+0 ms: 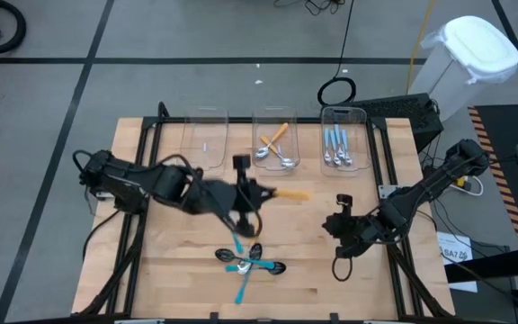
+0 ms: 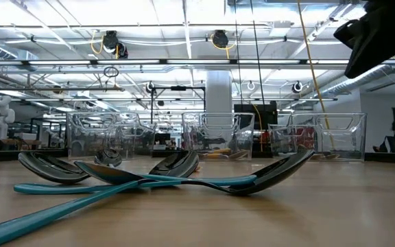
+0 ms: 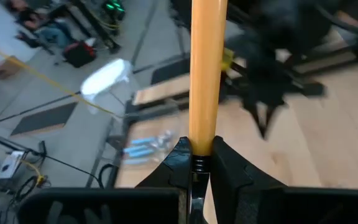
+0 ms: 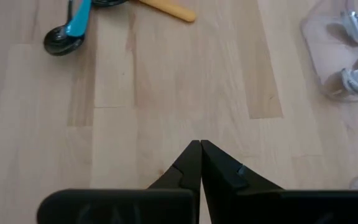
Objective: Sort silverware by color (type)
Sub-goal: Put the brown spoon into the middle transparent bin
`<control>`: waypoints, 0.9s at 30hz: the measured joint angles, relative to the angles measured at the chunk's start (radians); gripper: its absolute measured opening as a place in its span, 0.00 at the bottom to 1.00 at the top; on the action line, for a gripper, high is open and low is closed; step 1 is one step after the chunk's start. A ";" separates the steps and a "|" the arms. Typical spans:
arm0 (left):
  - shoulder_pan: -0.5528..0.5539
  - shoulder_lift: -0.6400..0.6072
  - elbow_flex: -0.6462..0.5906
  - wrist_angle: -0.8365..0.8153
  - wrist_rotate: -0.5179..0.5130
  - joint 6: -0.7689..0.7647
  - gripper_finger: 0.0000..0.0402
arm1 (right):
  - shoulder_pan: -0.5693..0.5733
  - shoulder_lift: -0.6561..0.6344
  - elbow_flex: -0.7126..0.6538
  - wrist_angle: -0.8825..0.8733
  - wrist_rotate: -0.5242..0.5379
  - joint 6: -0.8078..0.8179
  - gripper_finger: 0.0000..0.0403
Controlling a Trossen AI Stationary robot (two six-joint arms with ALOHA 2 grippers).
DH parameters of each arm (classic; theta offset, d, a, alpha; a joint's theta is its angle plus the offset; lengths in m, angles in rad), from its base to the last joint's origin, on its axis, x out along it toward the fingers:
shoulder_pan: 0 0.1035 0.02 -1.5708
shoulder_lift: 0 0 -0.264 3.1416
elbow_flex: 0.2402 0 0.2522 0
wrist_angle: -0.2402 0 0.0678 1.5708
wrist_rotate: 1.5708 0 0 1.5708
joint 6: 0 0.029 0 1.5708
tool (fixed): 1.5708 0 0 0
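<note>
My left gripper (image 1: 261, 193) hangs above the table's middle, shut on an orange-handled spoon (image 1: 293, 193) whose handle sticks out ahead of the fingers, toward the table's right. Several teal-handled spoons with black bowls (image 1: 250, 265) lie crossed on the wood near the front edge, seen close up in the low view (image 2: 184, 180). My right gripper (image 1: 344, 225) stays shut and empty above bare wood at the right (image 4: 199, 148). More orange-handled spoons lie in the middle bin (image 1: 275, 148), light-blue ones in the right bin (image 1: 342, 146). My left gripper pinches the orange-handled spoon between its two fingers (image 3: 202, 148). The handle (image 3: 202, 127) runs straight out from the fingertips, along the fingers. The end inside the grip is hidden by the fingers. The spoon is lifted clear of the table.
Three clear bins stand in a row at the far edge; the left one (image 1: 205, 139) shows no spoons. A white lidded bin (image 1: 475, 49) stands off the table at the far right. Bare wood lies between the teal spoons and the bins.
</note>
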 joint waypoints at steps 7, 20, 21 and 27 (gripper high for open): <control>0.093 -0.017 0.000 0.060 0.005 0.013 0.07 | 0.045 0.000 0.000 -0.035 0.031 0.056 0.01; 0.261 -0.026 0.000 0.151 0.117 -0.016 0.07 | 0.101 0.000 0.000 -0.058 0.054 0.138 0.01; 0.272 -0.025 0.000 0.152 0.118 -0.016 0.07 | 0.104 0.000 0.000 -0.058 0.054 0.141 0.01; 0.350 -0.025 0.000 0.181 0.164 -0.043 0.07 | 0.111 0.000 0.000 -0.058 0.063 0.147 0.01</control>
